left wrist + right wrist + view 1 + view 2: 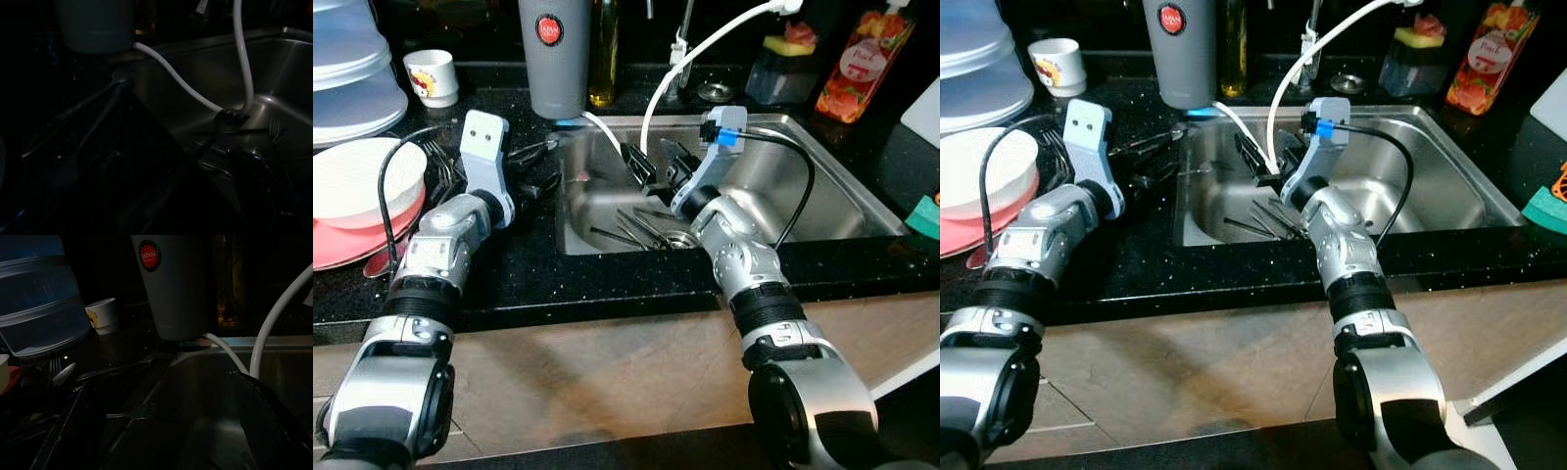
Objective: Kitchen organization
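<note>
The right hand (pixel 651 166) reaches over the steel sink (pixel 822 186), its two black fingers spread apart and holding nothing; below and just in front of them a loose bunch of cutlery (pixel 641 227) lies on the sink floor near the drain, and the fingertips hang above it without touching. A white hose (pixel 677 70) arcs down from the back of the counter and bends back up right beside this hand. The left hand (pixel 536 168) lies low over the black counter (pixel 538 274) at the sink's left rim, pointing toward the basin; its fingers hold a fork, though the dark wrist view does not make that plain. More cutlery, forks (pixel 435 157) and a spoon (pixel 63 374), rests on the counter just beside the left hand, between it and a white bowl (pixel 362 181) stacked on a pink plate (pixel 357 245). Behind the sink's left corner stands a grey tumbler (pixel 554 54) with a red badge, an oil bottle (pixel 603 54) next to it. A small white cup (pixel 433 76) and a clear tub (pixel 347 69) sit at the far left, a juice bottle (pixel 864 59) at the far right
</note>
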Motion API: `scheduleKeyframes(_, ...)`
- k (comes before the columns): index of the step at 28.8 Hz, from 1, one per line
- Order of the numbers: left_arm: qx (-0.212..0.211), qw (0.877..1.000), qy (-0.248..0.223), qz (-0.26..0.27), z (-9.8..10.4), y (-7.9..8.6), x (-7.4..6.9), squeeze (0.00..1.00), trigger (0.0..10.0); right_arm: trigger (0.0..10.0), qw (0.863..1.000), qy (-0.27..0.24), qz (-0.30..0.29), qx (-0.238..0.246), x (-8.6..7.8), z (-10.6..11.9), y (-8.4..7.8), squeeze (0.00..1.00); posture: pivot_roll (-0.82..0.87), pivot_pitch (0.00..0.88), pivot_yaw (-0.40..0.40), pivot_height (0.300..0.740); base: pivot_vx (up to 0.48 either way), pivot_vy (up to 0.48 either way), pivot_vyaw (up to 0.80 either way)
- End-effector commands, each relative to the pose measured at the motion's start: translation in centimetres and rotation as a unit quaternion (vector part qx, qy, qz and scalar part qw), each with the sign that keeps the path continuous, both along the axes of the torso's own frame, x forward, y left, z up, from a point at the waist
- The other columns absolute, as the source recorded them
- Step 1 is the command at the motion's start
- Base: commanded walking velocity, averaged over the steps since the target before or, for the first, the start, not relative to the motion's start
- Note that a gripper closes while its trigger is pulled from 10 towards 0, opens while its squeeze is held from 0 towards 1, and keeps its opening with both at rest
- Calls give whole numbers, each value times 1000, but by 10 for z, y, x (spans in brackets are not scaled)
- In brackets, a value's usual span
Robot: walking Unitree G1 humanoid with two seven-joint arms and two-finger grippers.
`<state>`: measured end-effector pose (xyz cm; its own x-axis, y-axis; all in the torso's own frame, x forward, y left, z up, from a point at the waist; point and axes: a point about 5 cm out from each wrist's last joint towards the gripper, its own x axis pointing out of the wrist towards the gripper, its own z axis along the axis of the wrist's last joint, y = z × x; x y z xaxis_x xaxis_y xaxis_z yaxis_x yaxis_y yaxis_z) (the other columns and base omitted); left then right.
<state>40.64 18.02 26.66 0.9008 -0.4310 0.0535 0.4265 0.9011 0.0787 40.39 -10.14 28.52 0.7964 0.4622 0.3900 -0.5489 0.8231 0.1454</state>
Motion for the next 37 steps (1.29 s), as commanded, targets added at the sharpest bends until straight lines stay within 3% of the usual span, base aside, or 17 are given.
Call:
scheduleKeyframes(1, 13, 1000, 8, 6, 4, 7, 2, 0, 10000, 10000, 1000, 2, 3, -7, 0, 0, 1, 0, -36, 171, -39, 740, 0, 0, 0)
scheduleKeyframes(6, 20, 999, 22, -15, 4, 7, 3, 0, 10000, 10000, 1000, 1, 4, -6, 0, 1, 1, 0, -36, 171, -39, 740, 0, 0, 0)
scheduleKeyframes(7, 22, 999, 23, -25, 5, 6, 3, 0, 9725, 10000, 1000, 1, 4, -6, 0, 2, 1, 0, -36, 171, -39, 740, 0, 0, 0)
scheduleKeyframes(8, 25, 999, 25, -31, 6, 6, 3, 0, 8706, 10000, 1000, 1, 4, -6, 0, 2, 1, 0, -36, 177, -45, 740, 0, 0, 0)
scheduleKeyframes(9, 27, 999, 26, -35, 6, 6, 4, 0, 8706, 10000, 1000, 1, 4, -6, 0, 2, 1, 0, -36, 177, -45, 740, 0, 0, 0)
scheduleKeyframes(10, 37, 998, 26, -38, 7, 6, 4, 0, 5843, 10000, 1000, 1, 4, -6, 0, 2, 1, 0, -36, 177, -45, 740, 0, 0, 0)
scheduleKeyframes(11, 48, 998, 27, -40, 7, 6, 4, 0, 4431, 10000, 1000, 1, 4, -6, 0, 2, 1, 0, -36, 177, -45, 740, 0, 0, 0)
scheduleKeyframes(12, 61, 997, 26, -42, 8, 6, 4, 0, 3686, 10000, 1000, 1, 4, -6, 0, 2, 0, 0, -36, 177, -45, 740, 0, 0, 0)
scheduleKeyframes(13, 71, 996, 25, -45, 8, 6, 4, 0, 0, 10000, 1000, 1, 4, -6, 0, 2, 0, 0, -36, 177, -45, 740, 0, 0, 0)
scheduleKeyframes(17, 136, 989, 30, -55, 4, 8, 3, 0, 0, 10000, 1000, 2, 4, -6, 0, 2, 0, 0, -34, 180, -46, 740, 0, 0, 0)
scheduleKeyframes(25, 168, 982, 46, -66, -1, 10, 3, 0, 0, 10000, 1000, 3, 4, -6, 1, 2, 0, 0, -34, 183, -48, 740, 0, 0, 0)
scheduleKeyframes(30, 173, 982, 42, -65, 0, 12, 3, 0, 0, 10000, 1000, 3, 3, -6, 1, 2, 0, 0, -33, 185, -49, 740, 0, 0, 0)
scheduleKeyframes(37, 140, 989, 5, -55, 14, 12, 4, 0, 0, 10000, 1000, 3, 3, -5, 1, 3, 0, 0, -33, 185, -49, 740, 0, 0, 0)
